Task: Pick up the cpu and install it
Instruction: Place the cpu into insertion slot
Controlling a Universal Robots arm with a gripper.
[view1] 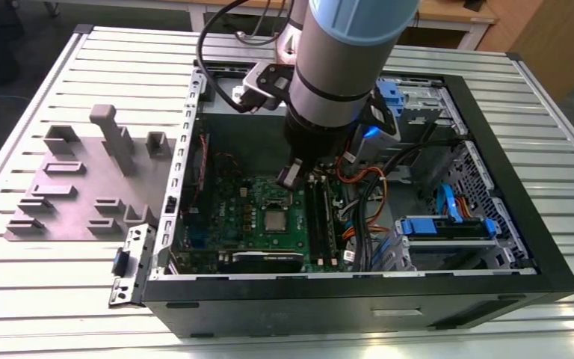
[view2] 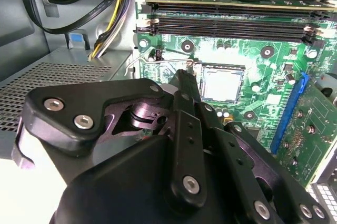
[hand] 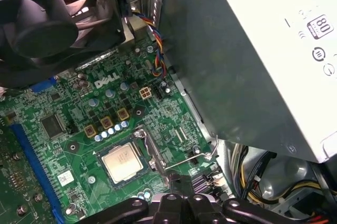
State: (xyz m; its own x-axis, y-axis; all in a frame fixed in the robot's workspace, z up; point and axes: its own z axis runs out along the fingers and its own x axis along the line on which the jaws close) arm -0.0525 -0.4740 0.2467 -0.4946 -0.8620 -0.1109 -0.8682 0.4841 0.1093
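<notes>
Silvery cpu (view1: 275, 219) seated in the green motherboard (view1: 237, 217) socket; the hand (view1: 293, 178) hovers just above, empty, fingers closed together.

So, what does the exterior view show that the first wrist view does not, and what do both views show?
The exterior view alone gives the grey tray beside the case, the slatted table and the arm reaching down into the case. The first wrist view alone gives the black fan and the pale power supply. Both share the green motherboard with the cpu lying in its socket.
</notes>
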